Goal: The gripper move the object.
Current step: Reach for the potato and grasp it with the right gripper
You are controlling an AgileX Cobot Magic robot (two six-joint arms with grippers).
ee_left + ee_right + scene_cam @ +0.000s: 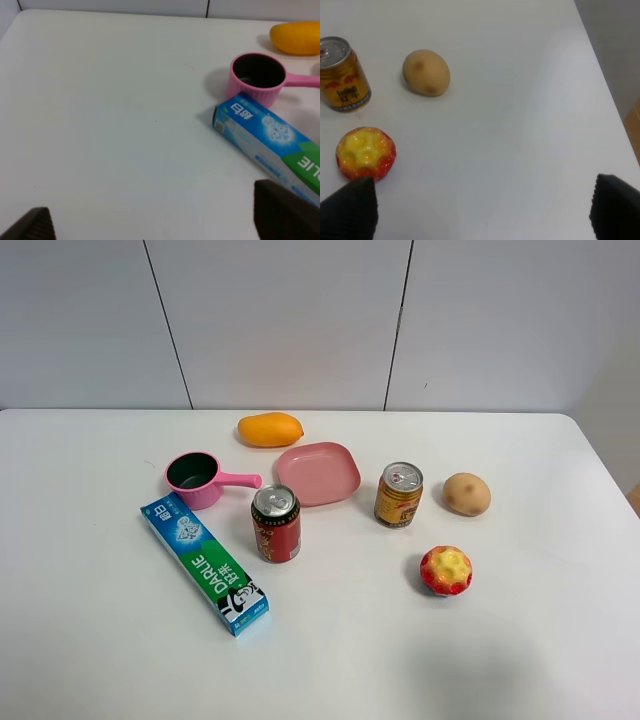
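Observation:
The tan-brown potato (466, 494) lies on the white table at the right, to the right of the gold can (399, 495). It also shows in the right wrist view (426, 72), well ahead of my right gripper (482, 210). That gripper is open and empty, its dark fingertips (350, 209) wide apart above the table. My left gripper (155, 220) is open and empty over bare table, near the blue-green toothpaste box (270, 142). Neither gripper shows in the exterior high view.
A red-and-yellow bumpy fruit (446, 570) lies in front of the potato. A red can (276, 523), a pink plate (318, 473), a pink cup with a handle (198, 480), an orange mango (269, 429) and the toothpaste box (204, 562) fill the table's middle and left.

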